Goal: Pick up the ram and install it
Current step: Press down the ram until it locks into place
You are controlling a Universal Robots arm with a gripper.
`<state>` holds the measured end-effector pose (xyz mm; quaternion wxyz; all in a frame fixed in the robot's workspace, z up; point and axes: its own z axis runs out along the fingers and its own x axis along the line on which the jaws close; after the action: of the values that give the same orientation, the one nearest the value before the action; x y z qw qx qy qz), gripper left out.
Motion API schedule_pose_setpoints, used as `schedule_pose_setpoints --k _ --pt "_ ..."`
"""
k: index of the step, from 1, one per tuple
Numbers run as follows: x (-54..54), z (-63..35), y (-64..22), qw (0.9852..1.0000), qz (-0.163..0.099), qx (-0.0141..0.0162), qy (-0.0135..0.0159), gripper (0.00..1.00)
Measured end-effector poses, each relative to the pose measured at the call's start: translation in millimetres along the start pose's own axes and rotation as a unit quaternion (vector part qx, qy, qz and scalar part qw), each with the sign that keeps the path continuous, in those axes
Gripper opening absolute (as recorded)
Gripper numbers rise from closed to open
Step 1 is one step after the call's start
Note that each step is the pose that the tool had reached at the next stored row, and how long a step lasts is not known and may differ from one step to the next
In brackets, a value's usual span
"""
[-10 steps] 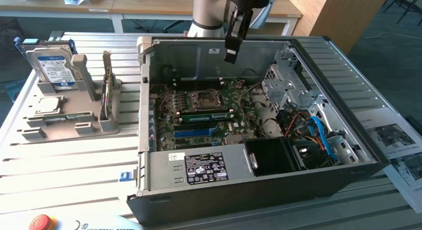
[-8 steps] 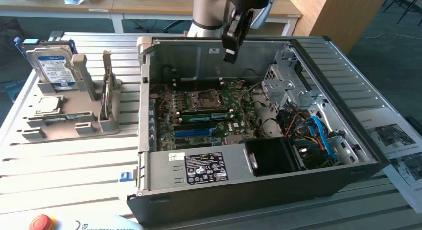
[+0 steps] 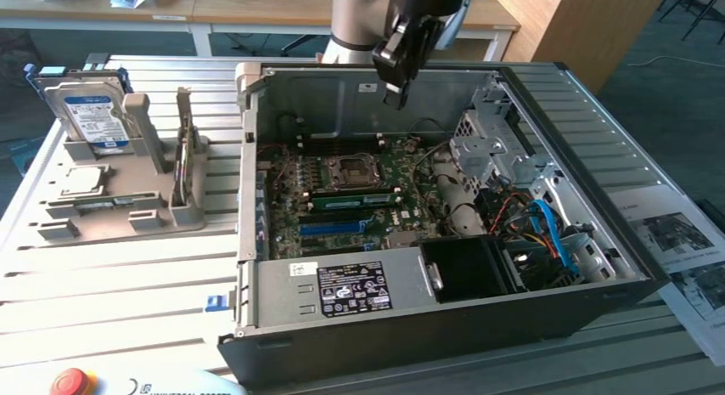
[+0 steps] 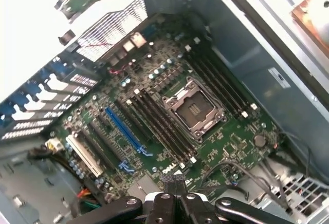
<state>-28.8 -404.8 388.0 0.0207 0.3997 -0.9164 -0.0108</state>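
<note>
Ram, a long green circuit-board stick (image 3: 355,200), is seen seated flat in the motherboard (image 4: 205,147) beside the empty processor socket (image 3: 345,170). Above the open computer case (image 3: 612,242), the black gripper (image 3: 396,96) is held with jaws together, empty.

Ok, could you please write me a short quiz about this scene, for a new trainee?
1. True or false: the gripper is wide open.
2. Where is the hard drive? A) lying inside the computer; B) standing upright in the grey tray at the exterior view's left; C) flat on the floor.
3. Fill in: the gripper hangs above the open ____.

Key: 1 false, it is shut and holds nothing. 2 B. 3 computer case.
</note>
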Motion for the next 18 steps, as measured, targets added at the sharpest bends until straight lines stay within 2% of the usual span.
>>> schedule_pose_setpoints --k 4,9,14,18 --pt "0.0 0.1 0.0 0.9994 0.036 -0.0011 -0.0013 0.10" --pt "0.0 0.2 0.0 0.9967 0.081 -0.0024 -0.0029 0.10" --pt "0.0 0.5 0.0 0.9919 0.127 -0.0037 -0.0046 0.10" --pt "0.0 0.7 0.0 0.9866 0.163 -0.0048 -0.0059 0.10"
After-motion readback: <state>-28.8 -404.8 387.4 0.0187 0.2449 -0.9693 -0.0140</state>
